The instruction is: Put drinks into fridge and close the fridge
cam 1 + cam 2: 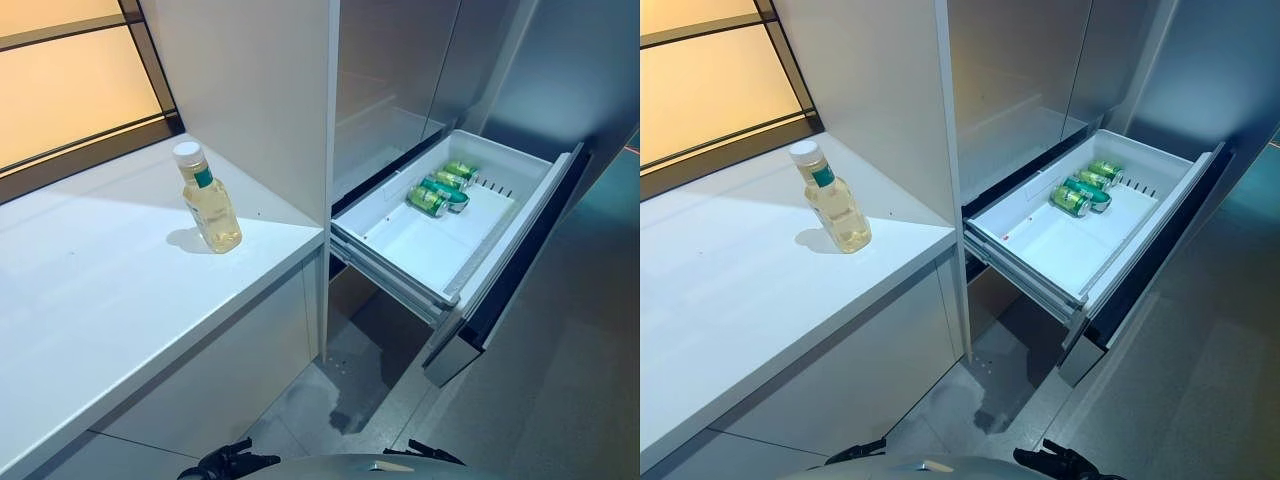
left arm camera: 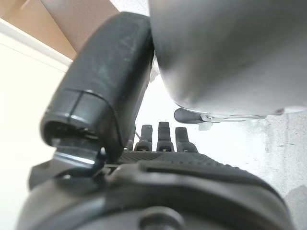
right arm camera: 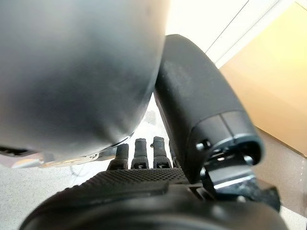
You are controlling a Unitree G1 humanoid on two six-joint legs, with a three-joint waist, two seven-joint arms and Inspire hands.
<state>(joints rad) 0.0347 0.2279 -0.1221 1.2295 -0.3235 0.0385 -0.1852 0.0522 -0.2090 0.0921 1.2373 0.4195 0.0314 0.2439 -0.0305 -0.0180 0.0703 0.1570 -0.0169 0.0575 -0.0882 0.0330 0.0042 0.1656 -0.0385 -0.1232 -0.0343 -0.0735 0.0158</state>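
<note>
A clear bottle [image 1: 211, 205] of pale yellow drink with a white cap stands upright on the white counter [image 1: 110, 290], near its right end. To its right the fridge's white drawer [image 1: 425, 245] is pulled out and open. Green cans [image 1: 440, 188] lie on their sides at the drawer's far end. My left hand [image 2: 168, 177] and right hand [image 3: 144, 187] hang low with straight fingers and hold nothing. They also show at the bottom edge of the left eye view, the left hand [image 1: 230, 462] and the right hand [image 1: 435, 453], both far below the counter.
A tall white panel [image 1: 250, 90] stands between the counter and the fridge [image 1: 390, 80], whose upper doors are shut. The drawer's dark front [image 1: 520, 270] juts out over the grey floor [image 1: 560, 400]. A warm-lit window [image 1: 60, 80] runs behind the counter.
</note>
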